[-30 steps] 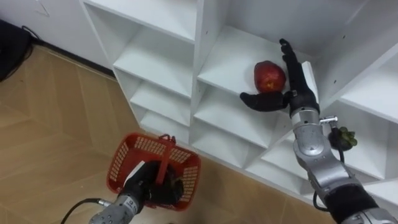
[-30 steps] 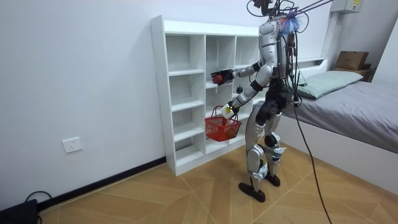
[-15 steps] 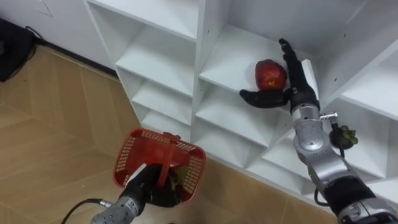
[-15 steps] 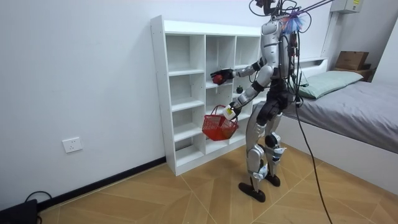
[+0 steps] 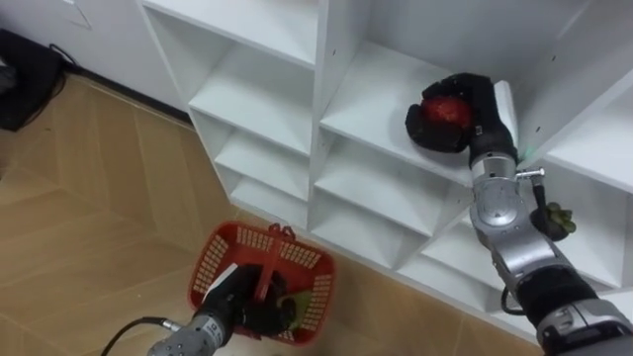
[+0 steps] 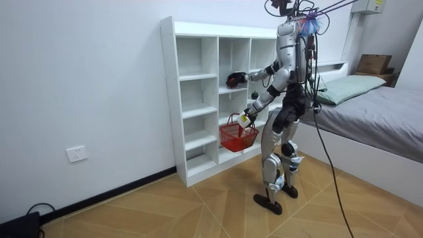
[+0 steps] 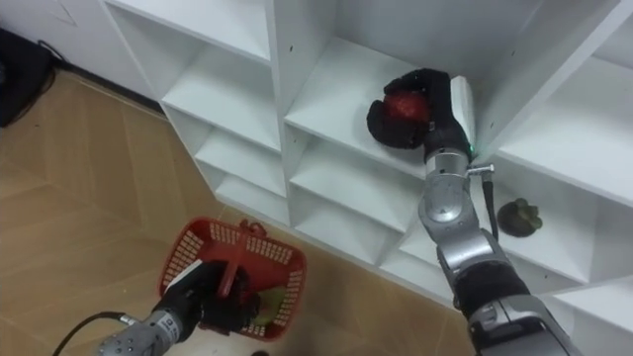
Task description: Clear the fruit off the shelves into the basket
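Nearest, the left hand (image 5: 244, 303) is closed on the handle of the red basket (image 5: 210, 265), which hangs low over the wood floor (image 5: 89, 218) in front of the closet (image 5: 267, 94). Something greenish lies inside, prob. a fruit, but the view is too poor to be sure. Further in, the right hand (image 5: 480, 99) has its fingers curled round the red fruit (image 5: 443, 111), which sits on a middle shelf close to the divider. To do this step well: lift the fruit a little first, then pull it straight out w/o brushing the divider, and bring the basket up under it, i.e. no long drop. The shelf is smooth white board, so a loose fruit may roll. The next compartment to the right holds a dark green thing (image 7: 519, 216). Behind the robot stands a bed (image 6: 383, 112).
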Available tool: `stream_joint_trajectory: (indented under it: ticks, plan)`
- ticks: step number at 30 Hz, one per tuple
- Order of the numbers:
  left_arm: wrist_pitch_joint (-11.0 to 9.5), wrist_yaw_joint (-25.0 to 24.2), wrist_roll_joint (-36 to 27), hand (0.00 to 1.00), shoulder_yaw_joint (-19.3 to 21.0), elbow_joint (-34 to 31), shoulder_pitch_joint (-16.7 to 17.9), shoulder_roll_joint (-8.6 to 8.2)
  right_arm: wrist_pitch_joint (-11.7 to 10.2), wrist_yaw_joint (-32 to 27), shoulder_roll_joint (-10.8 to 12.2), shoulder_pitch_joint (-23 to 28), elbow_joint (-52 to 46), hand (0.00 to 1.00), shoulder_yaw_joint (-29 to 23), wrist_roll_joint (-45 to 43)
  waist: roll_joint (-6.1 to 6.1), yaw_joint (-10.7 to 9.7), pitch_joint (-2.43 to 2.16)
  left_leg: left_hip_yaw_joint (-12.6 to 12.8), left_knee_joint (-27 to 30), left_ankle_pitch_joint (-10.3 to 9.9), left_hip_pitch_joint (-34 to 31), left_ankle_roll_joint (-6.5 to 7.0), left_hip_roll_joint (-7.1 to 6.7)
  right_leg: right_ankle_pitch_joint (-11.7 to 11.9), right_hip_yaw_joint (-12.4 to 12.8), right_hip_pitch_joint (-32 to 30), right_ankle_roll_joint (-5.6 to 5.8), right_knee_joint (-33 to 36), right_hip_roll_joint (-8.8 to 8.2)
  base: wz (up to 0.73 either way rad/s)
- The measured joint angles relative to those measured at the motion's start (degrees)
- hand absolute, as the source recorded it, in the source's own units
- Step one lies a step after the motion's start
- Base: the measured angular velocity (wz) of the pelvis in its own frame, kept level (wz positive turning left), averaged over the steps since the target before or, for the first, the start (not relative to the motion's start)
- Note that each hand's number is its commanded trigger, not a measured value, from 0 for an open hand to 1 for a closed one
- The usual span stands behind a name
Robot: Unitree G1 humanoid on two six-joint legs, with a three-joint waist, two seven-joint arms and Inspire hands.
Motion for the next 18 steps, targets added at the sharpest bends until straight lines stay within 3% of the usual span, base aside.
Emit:
stream_joint_trajectory:
  ticks: [6, 11, 18]
  plan:
    - [0.4, 0.0, 0.0, 1.00, -0.4, 0.3, -0.4, -0.26, 0.1, -0.4, 0.0, 0.0, -0.1, 1.00, 0.0, -0.3, 0.06, 0.0, -0.04, 0.0, 0.0, 0.0, 0.0, 0.00, -0.01, 0.0, 0.0, 0.0, 0.00, 0.0, 0.00, 0.00]
    - [0.6, 0.0, 0.0, 1.00, -0.4, 0.4, -0.4, -0.70, 0.4, -0.4, 0.1, 0.0, -0.2, 1.00, 0.0, -0.3, 0.67, 0.0, -0.41, 0.1, 0.1, 0.0, 0.0, -0.01, -0.01, 0.0, 0.2, 0.0, 0.00, 0.0, -0.01, 0.00]
    - [0.6, 0.6, -1.1, 1.00, -0.5, 2.7, -0.6, -1.13, 0.4, 0.2, 0.2, 0.1, -0.2, 1.00, 0.6, -0.4, 0.67, -0.3, -0.41, 0.3, 0.2, 0.1, 0.2, 0.00, 0.01, 0.0, 0.7, 0.1, 0.00, 0.3, -0.30, -0.01]
